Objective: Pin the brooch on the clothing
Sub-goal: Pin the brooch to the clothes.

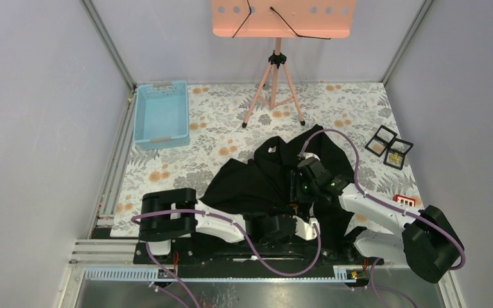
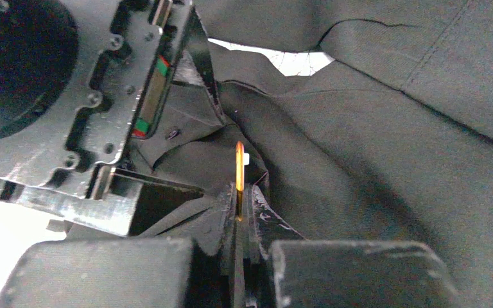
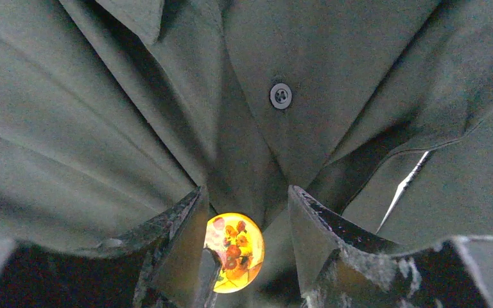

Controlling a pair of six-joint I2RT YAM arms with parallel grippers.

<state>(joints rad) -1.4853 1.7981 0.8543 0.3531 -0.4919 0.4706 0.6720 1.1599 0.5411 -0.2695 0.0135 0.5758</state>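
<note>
The clothing [image 1: 257, 179] is a black shirt lying rumpled across the near middle of the table. In the left wrist view my left gripper [image 2: 241, 192] is shut on the brooch [image 2: 239, 168], seen edge-on as a thin gold strip standing upright against the shirt [image 2: 372, 160]. From the right wrist, the brooch [image 3: 234, 251] shows as a round yellow disc with red and orange flowers. It sits low between the fingers of my right gripper [image 3: 245, 192], which is open and hangs just over the shirt placket [image 3: 103, 115]. Its fingers do not touch the brooch on both sides.
A shirt button [image 3: 280, 95] lies just beyond the right fingers. A blue basket [image 1: 162, 115] stands at the back left, and a pink tripod stand [image 1: 275, 83] at the back middle. Two small black trays [image 1: 389, 146] sit at the right, with a red-and-white item [image 1: 406, 201] nearer.
</note>
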